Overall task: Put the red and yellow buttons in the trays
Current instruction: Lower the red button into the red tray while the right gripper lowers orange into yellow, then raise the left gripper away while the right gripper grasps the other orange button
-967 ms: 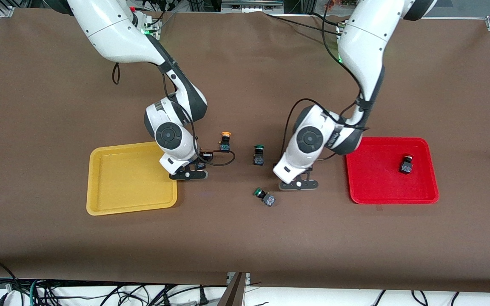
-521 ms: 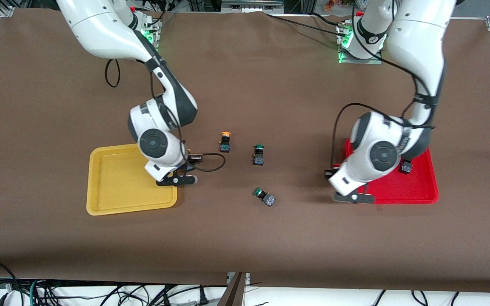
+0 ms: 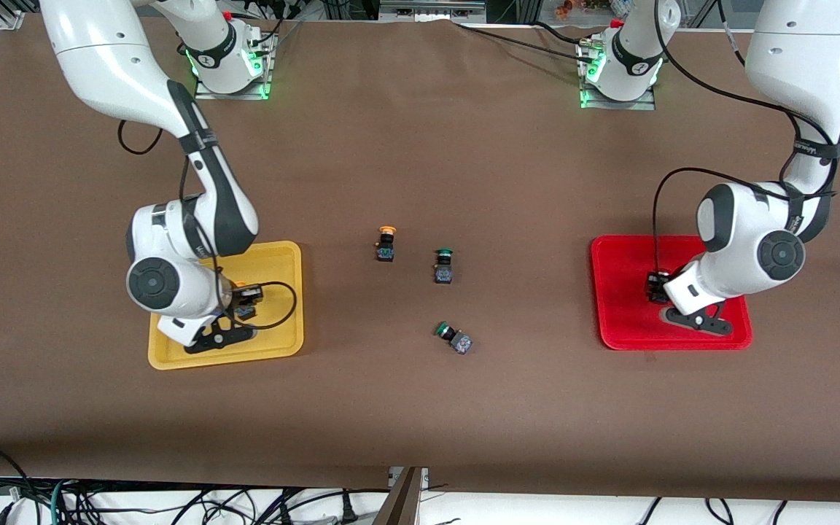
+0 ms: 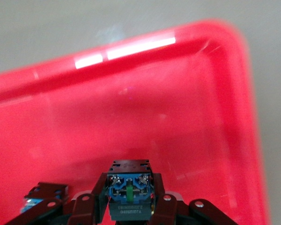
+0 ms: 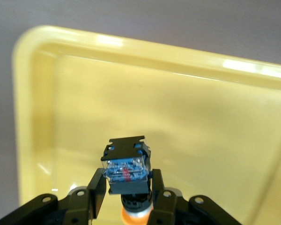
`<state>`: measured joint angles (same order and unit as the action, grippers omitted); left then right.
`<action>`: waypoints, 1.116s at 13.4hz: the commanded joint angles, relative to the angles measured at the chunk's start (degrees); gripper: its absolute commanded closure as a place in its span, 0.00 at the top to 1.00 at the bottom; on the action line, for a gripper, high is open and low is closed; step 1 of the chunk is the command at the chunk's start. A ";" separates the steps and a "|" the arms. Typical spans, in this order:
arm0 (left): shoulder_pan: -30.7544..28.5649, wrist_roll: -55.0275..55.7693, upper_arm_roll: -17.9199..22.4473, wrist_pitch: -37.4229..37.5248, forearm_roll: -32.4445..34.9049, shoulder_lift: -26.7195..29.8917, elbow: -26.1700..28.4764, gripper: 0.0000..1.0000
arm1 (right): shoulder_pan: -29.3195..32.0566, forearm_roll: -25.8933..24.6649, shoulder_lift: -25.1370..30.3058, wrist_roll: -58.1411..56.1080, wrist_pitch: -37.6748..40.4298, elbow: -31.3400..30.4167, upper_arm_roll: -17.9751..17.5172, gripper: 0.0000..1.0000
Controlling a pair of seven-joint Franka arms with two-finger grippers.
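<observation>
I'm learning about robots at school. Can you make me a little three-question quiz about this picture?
1. True or false: the left gripper is over the red tray.
2. The button in the right gripper has which cap colour? A green, B yellow-orange, C blue
3. How many green-capped buttons lie on the table?

Key:
1. True.
2. B: the yellow-orange button, held over the yellow tray.
3. Two: one green button, another nearer the front camera.
</observation>
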<state>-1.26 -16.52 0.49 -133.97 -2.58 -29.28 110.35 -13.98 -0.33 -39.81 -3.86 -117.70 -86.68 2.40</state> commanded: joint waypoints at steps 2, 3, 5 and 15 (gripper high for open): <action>-0.24 -1.23 -1.19 -7.70 -0.23 3.27 8.90 0.01 | 3.16 0.24 0.17 -4.13 -1.05 -2.52 -0.64 0.80; -0.15 -0.71 -1.72 -7.97 -0.23 3.27 8.91 0.01 | 2.91 0.50 0.52 -3.61 -0.87 -2.26 -0.81 0.82; -0.06 0.34 -2.42 -8.15 -0.32 2.83 8.65 0.09 | 1.68 2.86 0.70 0.41 1.75 -0.34 -2.21 0.82; 3.10 12.11 -3.92 19.51 0.39 1.95 -18.04 1.00 | -17.74 8.31 -1.76 45.86 -3.32 1.43 -6.18 0.82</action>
<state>1.26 -6.93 -3.75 -119.99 -2.63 -26.55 98.00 -29.73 5.48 -40.41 38.25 -119.13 -85.20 -4.06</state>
